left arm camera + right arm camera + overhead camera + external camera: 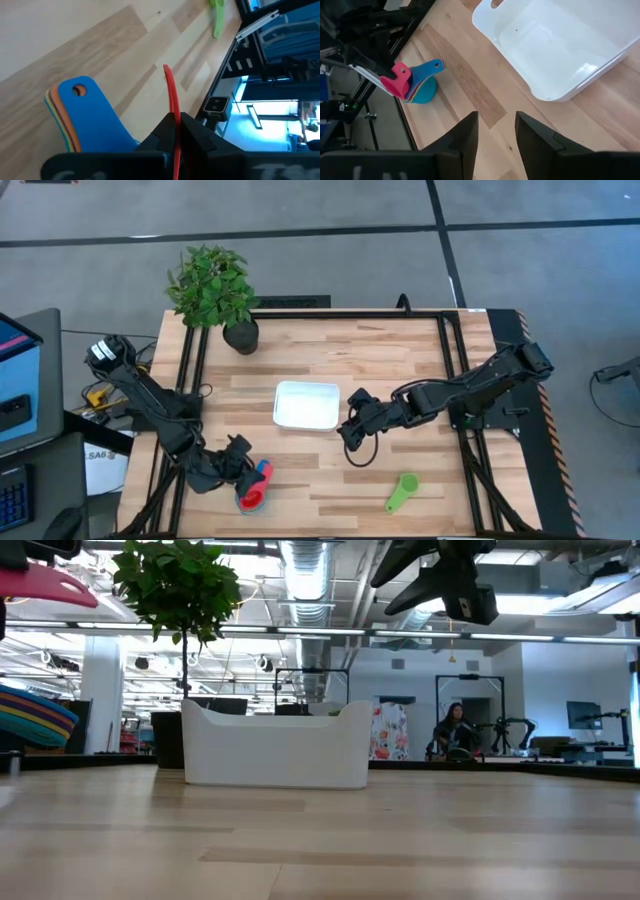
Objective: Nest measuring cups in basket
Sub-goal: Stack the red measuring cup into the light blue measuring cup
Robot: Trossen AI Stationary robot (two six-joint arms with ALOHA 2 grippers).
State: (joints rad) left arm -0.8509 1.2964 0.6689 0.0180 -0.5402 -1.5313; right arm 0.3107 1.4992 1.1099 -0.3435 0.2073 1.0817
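My left gripper (240, 472) is at the table's near left, shut on the red measuring cup (397, 82), which is lifted just above a nested stack of cups (422, 86). The stack rests on the table with its blue handle (85, 105) uppermost. The green cup (402, 492) lies alone near the front edge, right of centre. The white basket (307, 405) stands mid-table and nothing shows inside it. My right gripper (350, 432) hovers open just right of the basket, touching nothing. My left gripper pinches a thin red part of the red cup (172, 117) between its two fingers, seen edge-on; whether it is the handle or the wall I cannot tell. The cup is lifted clear of the table, above the stack (30, 715).
A potted plant (215, 295) in a black pot stands at the far left corner, behind the basket. Black frame rails (452, 370) run along the table's left and right sides. Bare wood lies between the basket and the front edge.
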